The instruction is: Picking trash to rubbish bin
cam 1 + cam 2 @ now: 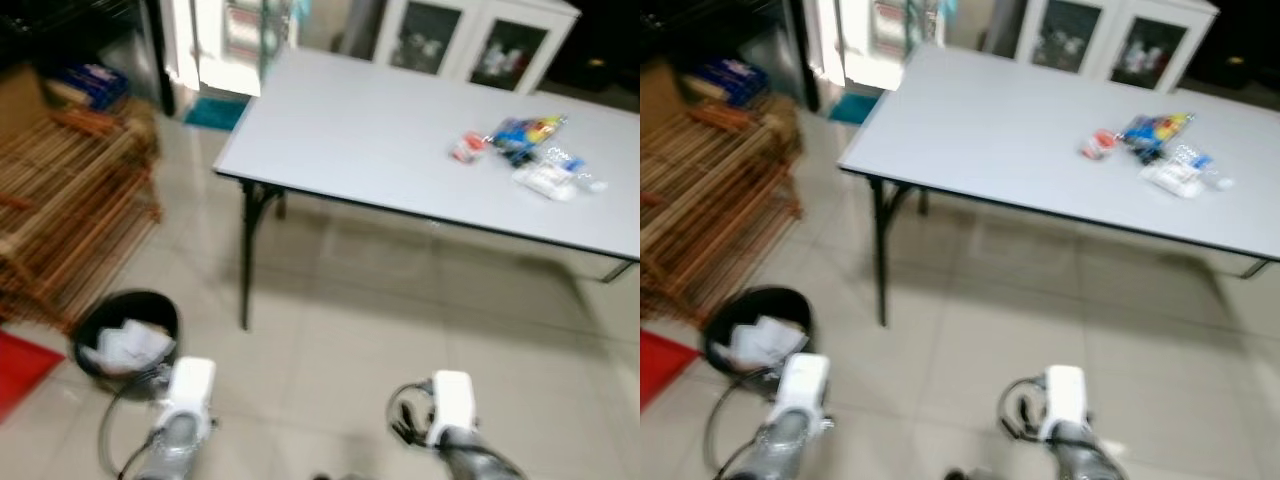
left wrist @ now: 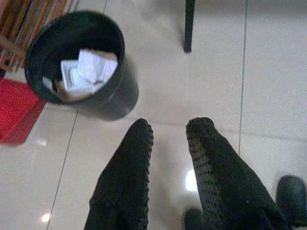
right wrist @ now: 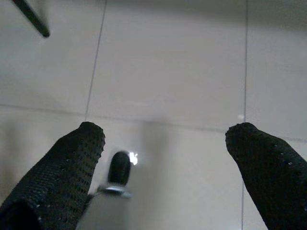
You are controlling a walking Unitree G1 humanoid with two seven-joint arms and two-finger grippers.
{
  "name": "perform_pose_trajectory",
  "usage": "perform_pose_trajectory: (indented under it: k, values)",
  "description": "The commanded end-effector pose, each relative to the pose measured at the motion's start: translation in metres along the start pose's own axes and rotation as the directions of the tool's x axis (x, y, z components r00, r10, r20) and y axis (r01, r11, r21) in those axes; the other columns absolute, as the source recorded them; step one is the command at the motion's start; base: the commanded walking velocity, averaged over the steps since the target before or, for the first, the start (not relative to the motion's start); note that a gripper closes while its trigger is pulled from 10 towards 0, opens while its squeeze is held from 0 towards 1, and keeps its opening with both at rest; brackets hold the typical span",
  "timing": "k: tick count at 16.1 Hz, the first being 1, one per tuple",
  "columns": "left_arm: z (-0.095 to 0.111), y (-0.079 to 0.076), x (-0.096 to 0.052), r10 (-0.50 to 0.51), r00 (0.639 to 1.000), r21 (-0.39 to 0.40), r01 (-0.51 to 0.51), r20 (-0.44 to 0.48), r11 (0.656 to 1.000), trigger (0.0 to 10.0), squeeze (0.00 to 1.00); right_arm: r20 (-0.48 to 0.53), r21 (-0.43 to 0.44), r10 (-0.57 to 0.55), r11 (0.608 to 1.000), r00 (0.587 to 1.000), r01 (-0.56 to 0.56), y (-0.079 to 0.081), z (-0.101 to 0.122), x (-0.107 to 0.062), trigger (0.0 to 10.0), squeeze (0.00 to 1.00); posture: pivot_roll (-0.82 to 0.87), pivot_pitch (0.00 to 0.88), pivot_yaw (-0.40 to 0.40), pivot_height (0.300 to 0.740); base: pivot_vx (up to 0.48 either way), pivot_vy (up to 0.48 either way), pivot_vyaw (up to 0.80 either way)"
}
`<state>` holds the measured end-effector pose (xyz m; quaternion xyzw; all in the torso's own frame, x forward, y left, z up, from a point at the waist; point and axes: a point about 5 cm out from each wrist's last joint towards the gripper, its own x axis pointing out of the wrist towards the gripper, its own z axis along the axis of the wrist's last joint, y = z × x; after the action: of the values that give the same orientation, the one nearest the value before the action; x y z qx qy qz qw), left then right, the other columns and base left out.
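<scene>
**Both arms low, trash on the table, bin at my left**

From the head, I see a grey table ahead with a small heap of trash near its middle: a red piece, a colourful wrapper and clear plastic. On the floor to the left stands the black bin, white paper already inside, beside a wooden rack.

On the left wrist, the left gripper hangs over the tiles just beside the bin, fingers a narrow gap apart, holding nothing.

On the right wrist, the right gripper is spread wide over bare tiles, empty
</scene>
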<state>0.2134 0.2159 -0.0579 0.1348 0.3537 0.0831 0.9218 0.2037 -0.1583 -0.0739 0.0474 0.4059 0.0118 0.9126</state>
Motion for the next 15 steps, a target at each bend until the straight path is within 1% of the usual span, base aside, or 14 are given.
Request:
perform_pose_trajectory:
  k: [1, 5, 8, 15]
  values:
    - [0.0015, -0.0072, -0.0004, -0.013, 1.000, 0.000, 0.013, 0.002, 1.000, 10.0, 0.00, 0.008, -0.009, -0.024, 1.000, 1.000, 0.024, -0.0090, 0.0044, -0.0001, 10.0, 0.00, -0.06, 0.072, -0.118, 0.740, 0.000, -0.480, 0.00]
    - [0.0010, -0.0070, -0.0005, -0.014, 1.000, 0.001, 0.014, -0.001, 1.000, 10.0, 0.00, 0.008, -0.009, -0.020, 1.000, 1.000, 0.021, -0.0085, 0.0038, -0.0002, 10.0, 0.00, -0.06, 0.074, -0.119, 0.740, 0.000, -0.480, 0.00]
    - [0.0007, -0.0070, -0.0005, -0.015, 1.000, 0.004, 0.015, -0.002, 1.000, 10.0, 0.00, 0.004, -0.003, -0.023, 1.000, 1.000, 0.023, -0.0089, 0.0027, -0.0004, 10.0, 0.00, -0.06, 0.074, -0.119, 0.740, 0.000, -0.480, -0.53]
    - [0.0014, -0.0074, -0.0004, -0.017, 1.000, 0.008, 0.017, 0.001, 1.000, 10.0, 0.00, 0.008, -0.016, -0.017, 1.000, 1.000, 0.017, -0.0087, 0.0030, -0.0005, 10.0, 0.00, -0.06, 0.063, -0.118, 0.740, 0.000, -0.480, 0.00]
